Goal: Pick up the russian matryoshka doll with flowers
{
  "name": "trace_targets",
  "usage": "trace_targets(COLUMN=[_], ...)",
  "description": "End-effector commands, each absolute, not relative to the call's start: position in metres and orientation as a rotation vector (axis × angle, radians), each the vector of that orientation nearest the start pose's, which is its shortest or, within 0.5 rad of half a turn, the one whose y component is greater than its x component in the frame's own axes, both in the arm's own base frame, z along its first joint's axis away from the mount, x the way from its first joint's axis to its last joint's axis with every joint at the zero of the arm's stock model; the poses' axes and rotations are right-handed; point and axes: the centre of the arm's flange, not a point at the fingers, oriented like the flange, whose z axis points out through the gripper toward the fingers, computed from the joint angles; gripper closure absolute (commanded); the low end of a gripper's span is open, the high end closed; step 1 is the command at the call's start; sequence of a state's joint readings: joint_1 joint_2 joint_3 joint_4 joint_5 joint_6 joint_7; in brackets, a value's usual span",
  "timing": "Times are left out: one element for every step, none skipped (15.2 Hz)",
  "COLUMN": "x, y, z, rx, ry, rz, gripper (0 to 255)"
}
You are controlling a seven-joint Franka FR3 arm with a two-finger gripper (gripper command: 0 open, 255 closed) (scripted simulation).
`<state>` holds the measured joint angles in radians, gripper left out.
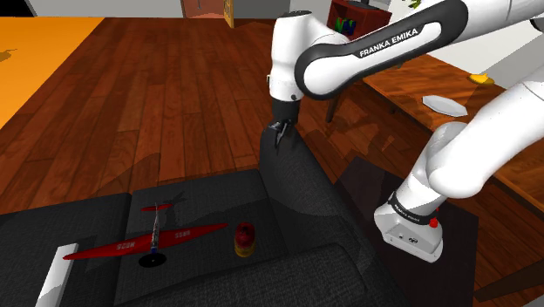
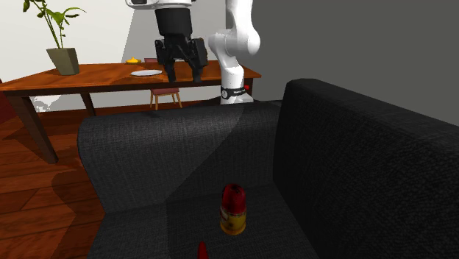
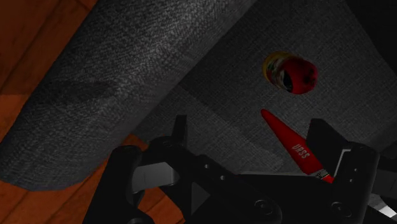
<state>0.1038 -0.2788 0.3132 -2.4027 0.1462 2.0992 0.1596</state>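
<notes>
Matryoshka doll (image 1: 245, 239), red at the top with a yellow, red-marked lower body, stands upright on the seat of the dark sofa (image 1: 305, 187). It is just to the shoulder view's right of a red toy plane (image 1: 148, 242) whose wing reads "URSS". Farther off, the tool (image 1: 279, 133) hangs above the sofa's armrest, fingers spread wide, gripping nothing. The arm (image 1: 388, 41) is lettered "FRANKA EMIKA".
</notes>
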Motion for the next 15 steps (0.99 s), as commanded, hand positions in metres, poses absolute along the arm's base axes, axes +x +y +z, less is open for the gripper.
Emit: trace_targets(x=[0.414, 0.417, 0.42, 0.423, 0.425, 0.428, 0.43, 0.432, 0.434, 0.436, 0.437, 0.439, 0.44, 0.441, 0.442], y=[0.21, 0.219, 0.228, 0.236, 0.245, 0.254, 0.263, 0.272, 0.28, 0.289, 0.298, 0.307, 0.315, 0.324, 0.332], z=[0.392, 0.382, 0.372, 0.361, 0.351, 0.34, 0.329, 0.319, 0.308, 0.297, 0.286, 0.275, 0.264, 0.253, 0.242], rx=[-3.105, -3.107, -3.109, -3.111, -3.113, -3.115, -3.116, -3.118, -3.119, -3.12, -3.121, -3.122, -3.122, -3.123, -3.123], ry=[-0.293, -0.308, -0.323, -0.338, -0.353, -0.368, -0.383, -0.398, -0.413, -0.428, -0.443, -0.459, -0.474, -0.489, -0.504], rz=[0.096, 0.11, 0.124, 0.138, 0.152, 0.167, 0.181, 0.195, 0.209, 0.223, 0.238, 0.252, 0.266, 0.281, 0.295], gripper=[0, 0, 0, 0, 0, 0, 0, 0, 0, 0, 0, 0, 0, 0, 0])
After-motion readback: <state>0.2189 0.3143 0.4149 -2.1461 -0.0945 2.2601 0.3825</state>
